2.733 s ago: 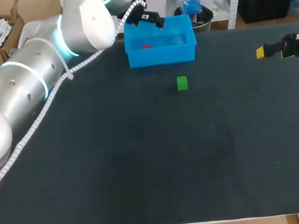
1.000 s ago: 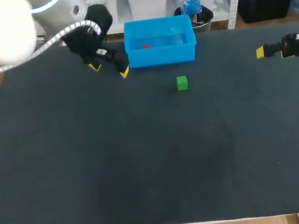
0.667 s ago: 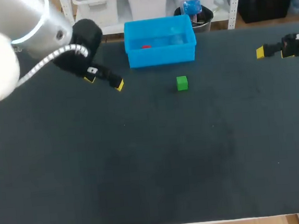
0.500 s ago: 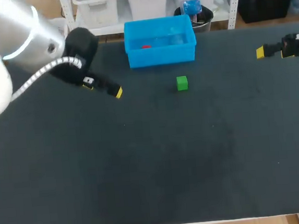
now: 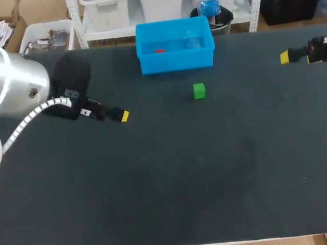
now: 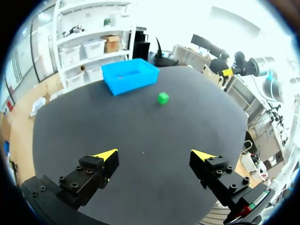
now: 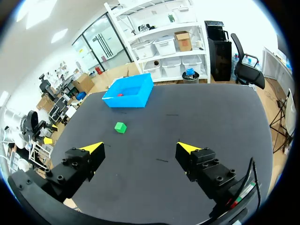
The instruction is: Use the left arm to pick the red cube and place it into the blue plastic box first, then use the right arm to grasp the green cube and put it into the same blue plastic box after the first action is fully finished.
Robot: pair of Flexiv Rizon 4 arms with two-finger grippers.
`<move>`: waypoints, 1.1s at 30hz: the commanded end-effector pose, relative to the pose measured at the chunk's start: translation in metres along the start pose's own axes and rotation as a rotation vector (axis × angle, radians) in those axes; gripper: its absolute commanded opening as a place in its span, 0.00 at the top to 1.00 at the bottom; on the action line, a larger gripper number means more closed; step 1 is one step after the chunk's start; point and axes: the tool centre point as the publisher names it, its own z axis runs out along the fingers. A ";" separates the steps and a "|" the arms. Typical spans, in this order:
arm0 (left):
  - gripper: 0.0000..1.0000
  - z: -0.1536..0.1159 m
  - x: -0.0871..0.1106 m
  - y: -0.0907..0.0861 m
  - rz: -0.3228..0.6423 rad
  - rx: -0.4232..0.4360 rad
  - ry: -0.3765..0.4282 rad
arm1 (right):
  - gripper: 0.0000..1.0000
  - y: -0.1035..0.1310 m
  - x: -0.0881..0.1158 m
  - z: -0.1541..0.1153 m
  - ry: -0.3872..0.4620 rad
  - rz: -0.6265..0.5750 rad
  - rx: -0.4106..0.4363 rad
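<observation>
The red cube lies inside the blue plastic box at the table's far edge; the right wrist view also shows the red cube in the box. The green cube sits on the mat just in front of the box. My left gripper hangs open and empty over the left part of the table, well left of the green cube. Far off at the right edge, my right gripper stands open and empty, with the green cube ahead of it.
The dark mat stretches bare from the cube to the near edge. From the left wrist view the box stands beyond the cube. My left arm's silver link overhangs the table's left side.
My left arm has drawn back from the box toward the left and nearer side, gripper open and empty. The red cube stays in the box. The right arm and green cube are unmoved.
</observation>
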 end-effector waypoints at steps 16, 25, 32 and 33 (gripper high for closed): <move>0.00 -0.003 0.002 0.002 0.027 0.026 -0.040 | 0.00 0.024 -0.022 0.009 0.084 -0.098 0.193; 0.00 -0.003 0.002 0.002 0.027 0.026 -0.040 | 0.00 0.059 -0.020 0.044 0.195 -0.131 0.316; 0.00 -0.003 0.002 0.002 0.027 0.026 -0.040 | 0.00 0.083 -0.012 0.069 0.268 -0.189 0.332; 0.00 -0.003 0.002 0.002 0.027 0.026 -0.040 | 0.00 0.085 -0.011 0.073 0.280 -0.189 0.329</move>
